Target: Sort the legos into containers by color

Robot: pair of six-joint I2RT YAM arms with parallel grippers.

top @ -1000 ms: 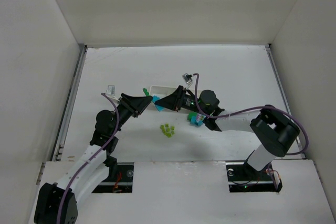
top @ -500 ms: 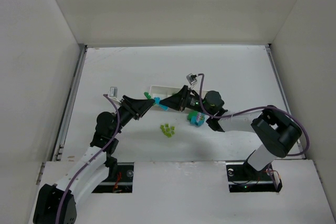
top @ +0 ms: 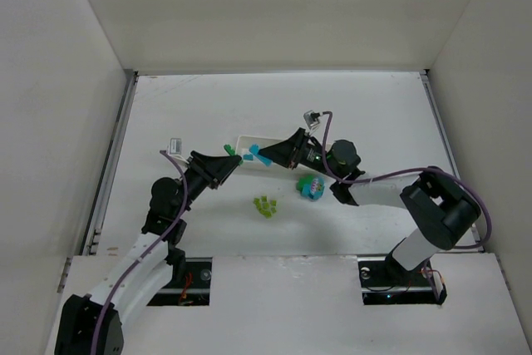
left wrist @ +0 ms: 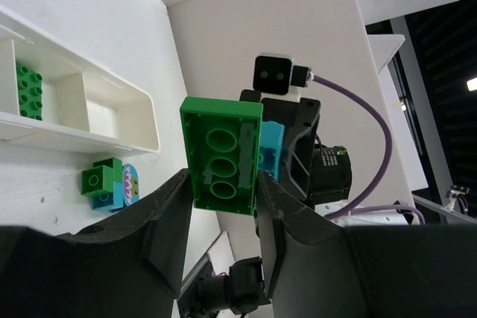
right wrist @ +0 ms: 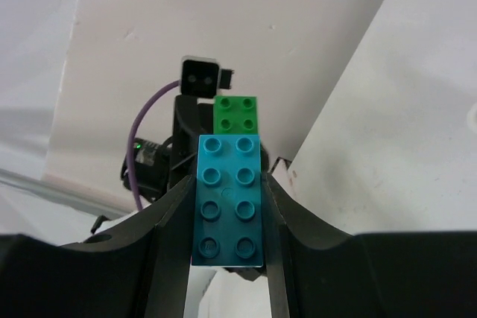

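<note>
Nearest the arm bases, a cluster of pale yellow-green bricks [top: 264, 205] lies on the white table [top: 374, 114]. Just to its right and slightly farther sits a small stack [top: 311, 186], which the left wrist view shows as a green piece on a cyan one with a round sticker.

Beyond these, both arms reach toward the middle and their tips are close together above the table. The left gripper [left wrist: 221, 184] pinches a green brick [left wrist: 221, 156] between its dark fingers [left wrist: 160, 221], the hollow underside with three tubes facing its camera. The right gripper [right wrist: 227, 214] pinches a cyan brick [right wrist: 228, 199] lengthwise between its fingers [right wrist: 168, 221], two rows of four studs showing. The two held bricks are close together; whether they touch cannot be told.

Just behind the gripper tips lies the white tray [top: 253, 139], partly hidden from above. In the left wrist view a dark green brick [left wrist: 28, 91] lies in the compartment at the picture's left edge.
</note>
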